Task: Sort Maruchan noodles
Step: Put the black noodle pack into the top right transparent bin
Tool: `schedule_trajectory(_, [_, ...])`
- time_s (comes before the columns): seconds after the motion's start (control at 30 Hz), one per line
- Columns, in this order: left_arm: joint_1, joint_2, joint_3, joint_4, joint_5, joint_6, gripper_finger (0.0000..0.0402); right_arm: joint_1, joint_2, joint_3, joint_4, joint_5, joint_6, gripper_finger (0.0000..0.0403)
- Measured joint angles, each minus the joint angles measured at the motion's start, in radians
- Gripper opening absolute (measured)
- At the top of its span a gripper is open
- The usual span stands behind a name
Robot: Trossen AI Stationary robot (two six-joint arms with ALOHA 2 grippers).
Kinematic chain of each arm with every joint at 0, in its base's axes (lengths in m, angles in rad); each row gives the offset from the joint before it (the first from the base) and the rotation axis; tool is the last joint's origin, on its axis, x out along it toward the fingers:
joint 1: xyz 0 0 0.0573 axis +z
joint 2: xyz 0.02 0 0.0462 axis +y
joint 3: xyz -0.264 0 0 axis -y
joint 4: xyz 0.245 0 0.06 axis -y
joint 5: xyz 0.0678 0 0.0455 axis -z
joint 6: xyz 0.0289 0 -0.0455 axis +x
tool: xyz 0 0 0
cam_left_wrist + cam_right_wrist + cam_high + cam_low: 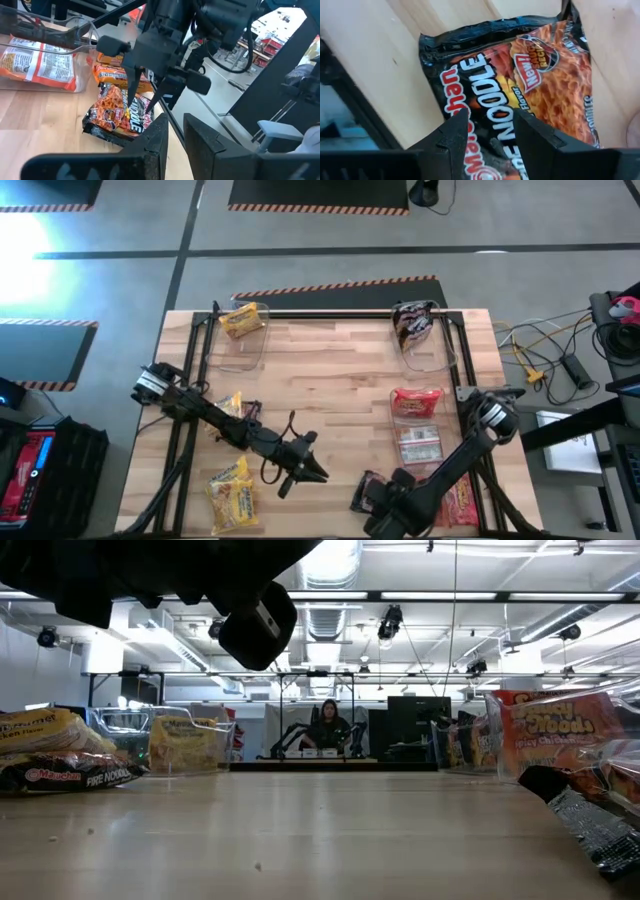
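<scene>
The right gripper [487, 127] stands with fingers parted over the dark noodle packet [520, 85] lying by the desk's near edge, just right of the middle, so closing on the slick crinkly wrapper could let it slip, while the left gripper [310, 468] waits closed mid-desk.

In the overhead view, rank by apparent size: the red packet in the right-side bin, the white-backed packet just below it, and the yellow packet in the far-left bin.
1. White-backed packet.
2. Red packet.
3. Yellow packet.
</scene>
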Motion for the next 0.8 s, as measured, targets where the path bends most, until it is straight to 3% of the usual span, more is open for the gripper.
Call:
schedule_trajectory(0.37, [0.0, 0.0, -0.001, -0.006, 0.006, -0.017, 0.0042, -0.068, 0.032, 0.003, 0.002, 0.114, -0.174, 0.0125])
schedule_trajectory(0.6, [0.0, 0.0, -0.001, -0.028, 0.069, -0.021, 0.0042, -0.215, 0.036, -0.006, 0.002, 0.191, -0.426, 0.0126])
schedule_trajectory(0.8, [0.0, -0.007, -0.001, -0.145, 0.085, -0.024, 0.0042, -0.364, 0.036, -0.008, 0.006, 0.251, -0.652, 0.0123])
